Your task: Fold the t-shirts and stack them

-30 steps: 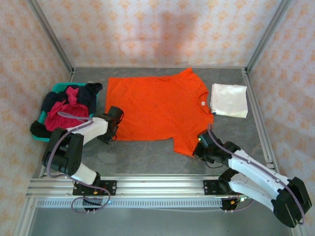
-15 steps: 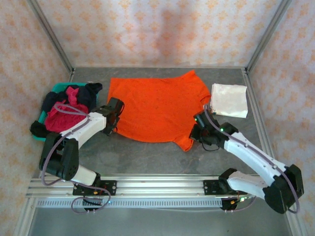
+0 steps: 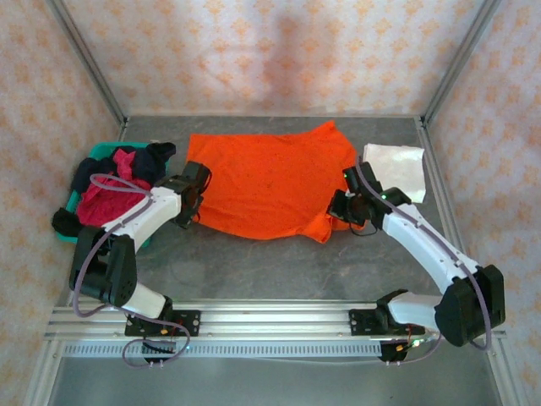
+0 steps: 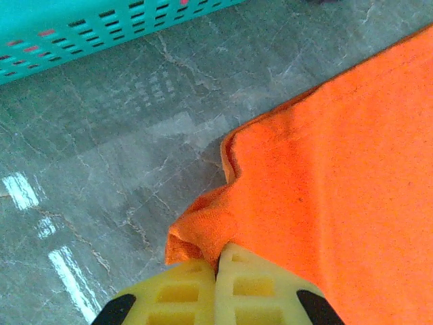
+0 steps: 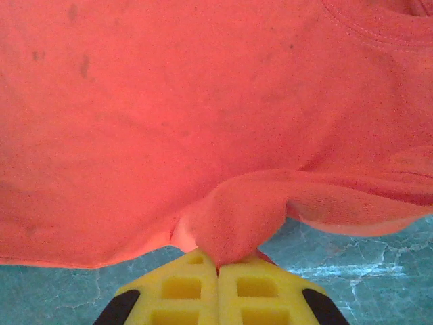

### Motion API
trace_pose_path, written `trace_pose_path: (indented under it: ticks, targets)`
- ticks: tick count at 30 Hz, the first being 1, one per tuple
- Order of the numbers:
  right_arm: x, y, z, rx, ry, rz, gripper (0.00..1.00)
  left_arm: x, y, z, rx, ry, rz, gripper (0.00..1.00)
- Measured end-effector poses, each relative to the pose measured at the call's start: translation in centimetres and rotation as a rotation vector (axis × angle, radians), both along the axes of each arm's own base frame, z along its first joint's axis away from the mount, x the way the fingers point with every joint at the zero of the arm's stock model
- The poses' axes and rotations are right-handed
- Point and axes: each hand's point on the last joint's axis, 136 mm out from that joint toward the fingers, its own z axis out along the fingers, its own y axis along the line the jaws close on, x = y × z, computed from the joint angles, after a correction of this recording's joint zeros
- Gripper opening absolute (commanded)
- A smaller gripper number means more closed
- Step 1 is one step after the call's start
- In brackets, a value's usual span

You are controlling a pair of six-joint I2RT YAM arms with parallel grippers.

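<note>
A bright orange t-shirt point(image 3: 270, 182) lies spread on the grey table, its near edge lifted and carried back over itself. My left gripper point(image 3: 191, 203) is shut on the shirt's near left corner point(image 4: 203, 230). My right gripper point(image 3: 345, 211) is shut on a pinch of the orange cloth point(image 5: 237, 223) at the near right, by the sleeve. A white t-shirt point(image 3: 396, 171) lies folded at the right. A crimson-pink t-shirt point(image 3: 108, 199) and a dark navy one point(image 3: 152, 161) are heaped in the basket.
The teal plastic basket point(image 3: 101, 150) stands at the left edge, its slotted wall point(image 4: 101, 27) close to my left gripper. Metal frame posts rise at the back corners, and a rail runs along the near edge.
Both grippers have moved away from the near edge toward the back, carrying the orange shirt's near hem and right sleeve with them, so the shirt looks shorter front to back.
</note>
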Motion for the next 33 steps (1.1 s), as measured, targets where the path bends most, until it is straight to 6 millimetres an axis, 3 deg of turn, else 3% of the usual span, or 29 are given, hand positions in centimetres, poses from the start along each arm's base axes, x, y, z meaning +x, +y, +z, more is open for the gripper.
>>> trace_pose_path:
  ticks: [20,33]
  targets:
    - [6.6,-2.3,0.2,-0.026,-0.038,-0.043,0.00,0.1,0.4,-1.9,-0.059,0.079,0.097,0.00]
    - [8.8,-2.5,0.6,-0.016,-0.058,-0.040,0.00,-1.3,0.5,-2.5,-0.096,0.116,0.170,0.00]
